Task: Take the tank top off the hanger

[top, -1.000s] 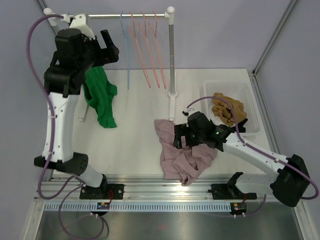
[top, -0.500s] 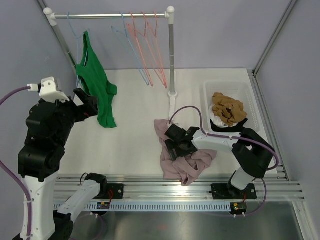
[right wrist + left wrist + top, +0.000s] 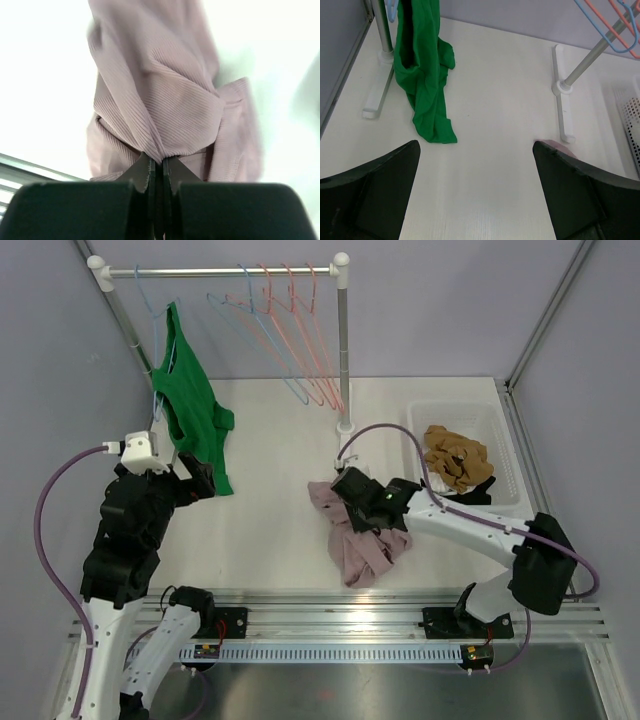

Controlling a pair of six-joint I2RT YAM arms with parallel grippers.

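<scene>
You left the green tank top [image 3: 190, 410] [image 3: 422, 75] on its blue hanger [image 3: 150, 310] at the left end of the rail [image 3: 210, 271]. It draped down beside the rack's left post, and its lower end reached the desk [image 3: 270, 490]. Your left pincer [image 3: 200, 480] [image 3: 476, 165] was released, with its fingers [image 3: 375, 190] spread wide above bare desk. It sat near the hem of the tank top but was not touching it. Your right pincer [image 3: 358, 515] [image 3: 156, 167] was clenched on a fold of the mauve ribbed garment [image 3: 370, 545] [image 3: 160, 100], which lay bunched on the desk near the rack's right foot. The spare hangers [image 3: 300, 340] hung slanted on the rail. A brown garment [image 3: 455, 458] lay in the white basket [image 3: 413, 440] to the right.
</scene>
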